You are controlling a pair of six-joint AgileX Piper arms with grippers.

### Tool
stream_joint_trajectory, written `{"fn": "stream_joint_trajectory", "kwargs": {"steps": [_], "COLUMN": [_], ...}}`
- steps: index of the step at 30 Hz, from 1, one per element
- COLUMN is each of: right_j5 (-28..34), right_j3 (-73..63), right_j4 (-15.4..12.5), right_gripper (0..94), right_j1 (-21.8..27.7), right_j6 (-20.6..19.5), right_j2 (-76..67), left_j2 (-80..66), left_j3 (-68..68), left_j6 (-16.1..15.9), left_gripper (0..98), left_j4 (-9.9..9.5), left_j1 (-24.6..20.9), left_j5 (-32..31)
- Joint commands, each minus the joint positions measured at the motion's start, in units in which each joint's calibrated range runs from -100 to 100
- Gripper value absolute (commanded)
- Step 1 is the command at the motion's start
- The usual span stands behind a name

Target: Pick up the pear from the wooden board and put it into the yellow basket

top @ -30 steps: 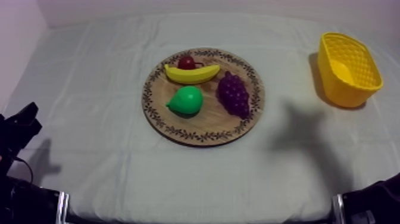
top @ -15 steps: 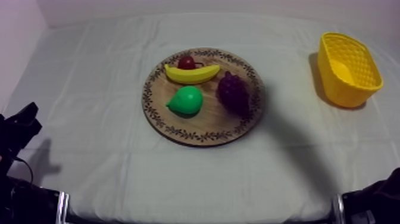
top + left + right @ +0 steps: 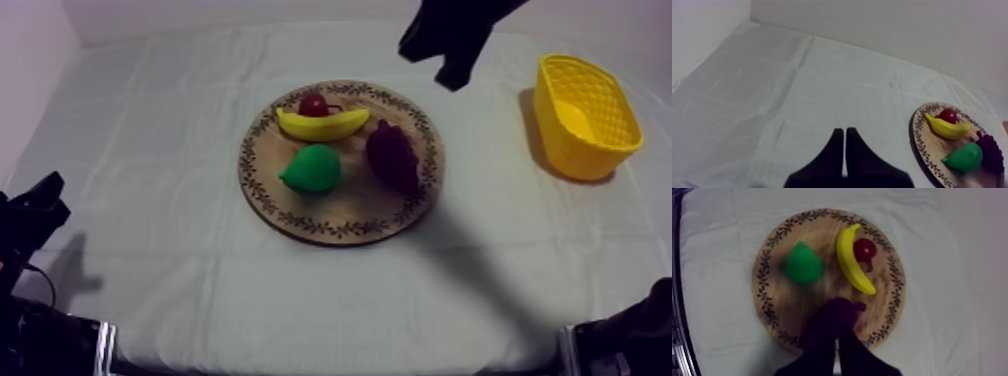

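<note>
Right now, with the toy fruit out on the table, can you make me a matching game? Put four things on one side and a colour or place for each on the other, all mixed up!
Things:
1. pear
2. banana
3. bunch of grapes
4. yellow basket

Clues:
a. dark purple
b. green
c. off the wooden board, on the cloth
d. right beside the small red fruit

Pairs: 1-b, 2-d, 3-a, 4-c.
</note>
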Motion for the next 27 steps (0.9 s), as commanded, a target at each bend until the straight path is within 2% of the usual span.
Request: {"fn": "stream_joint_trajectory", "kwargs": {"steps": [1,3,7,9,11,16,27], "right_j5": [0.46,0.78,3.16,4.07,4.53,4.49,2.05], "right_j3": [-0.67,-1.33,-3.44,-4.52,-5.42,-7.28,-11.05], "right_j4": [0.89,1.69,3.42,4.01,4.31,4.1,2.64], "right_gripper": [8.5,21.9,58.3,70.6,78.0,84.2,85.7], "right_j1": [-1.01,-1.74,-2.93,-3.35,-3.56,-3.69,-4.49], "right_j6": [-0.78,-1.63,-2.82,-3.03,-3.06,-2.78,-2.53], "right_j2": [1.85,3.15,5.43,6.5,7.51,10.42,22.21], "left_j2": [0.0,0.0,0.0,0.0,0.0,0.0,0.0], "left_j3": [0.05,0.05,0.05,0.05,0.05,0.05,0.05], "left_j6": [0.01,0.01,0.01,0.01,0.01,0.01,0.01], "left_gripper": [0.1,0.1,0.1,0.1,0.1,0.1,0.1], "left_j4": [0.01,0.01,0.01,0.01,0.01,0.01,0.01], "left_j1": [-0.01,-0.01,-0.01,-0.01,-0.01,-0.01,-0.01], "left_j5": [-0.01,-0.01,-0.01,-0.01,-0.01,-0.01,-0.01]}}
